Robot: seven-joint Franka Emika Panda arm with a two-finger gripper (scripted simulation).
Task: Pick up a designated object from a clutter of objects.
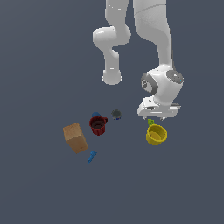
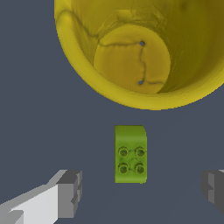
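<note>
Two fingers (image 2: 65,192) of the gripper (image 2: 142,190) stood wide apart and empty, straddling the green block (image 2: 130,154) on the floor just beside the yellow cup (image 2: 87,61), seemingly lined up to close on it.

The small studded block (image 2: 130,154) is showing a lime green, its four round studs ringed in a darker olive shade. The cup (image 2: 135,48) beside it is glowing a bright yellow, with thin dark crack-like lines and two tiny blue-grey specks marking its inner floor. The gripper (image 2: 142,188) is showing white bodies tipped with grey fingers (image 2: 70,192). In the exterior view, the arm (image 1: 151,39) is looking glossy white with grey joint caps, the mug (image 1: 98,125) is showing dark red, the box (image 1: 75,137) tan wood, the pointed piece (image 1: 91,156) bright blue, and the round piece (image 1: 116,114) dark grey. The ground (image 1: 39,65) is lying a uniform slate blue-grey.
</note>
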